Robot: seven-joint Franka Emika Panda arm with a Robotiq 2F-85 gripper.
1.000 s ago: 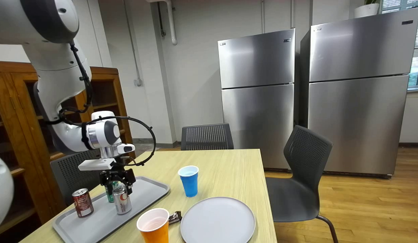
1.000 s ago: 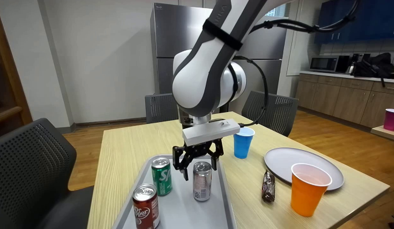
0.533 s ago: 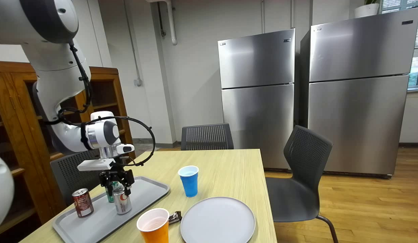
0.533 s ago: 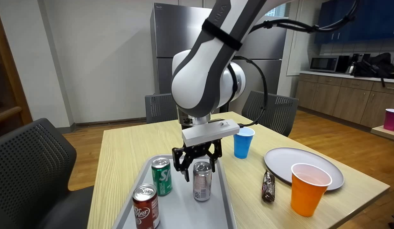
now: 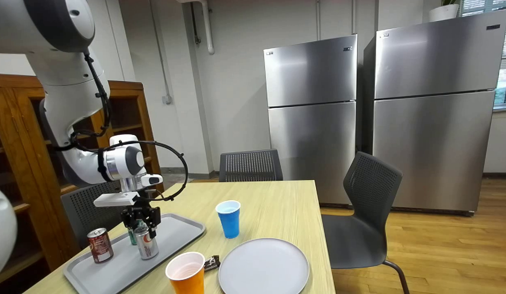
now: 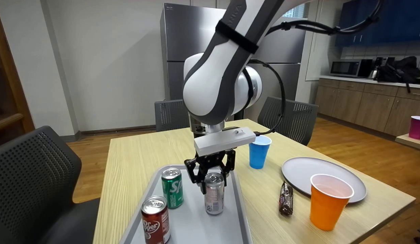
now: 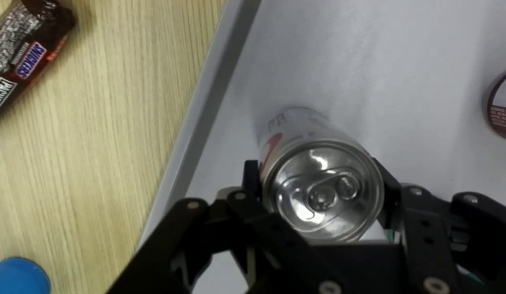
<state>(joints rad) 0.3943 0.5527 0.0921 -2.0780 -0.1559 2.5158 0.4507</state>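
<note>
Gripper (image 6: 214, 185) clasps a silver aluminium drink can (image 7: 323, 192) near its top, the can standing on the grey rectangular tray (image 6: 196, 227), close to the long edge facing the brown-wrapped chocolate bar (image 6: 286, 199); even, moderate pressure should secure the thin wall without denting it.

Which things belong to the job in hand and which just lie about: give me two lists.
Apparently in the job:
claw
silver can, between the claw's fingers
gray tray, under the can

Apparently just lying about:
Sprite can
Dr Pepper can
blue cup
orange cup
Snickers bar
gray plate
</note>
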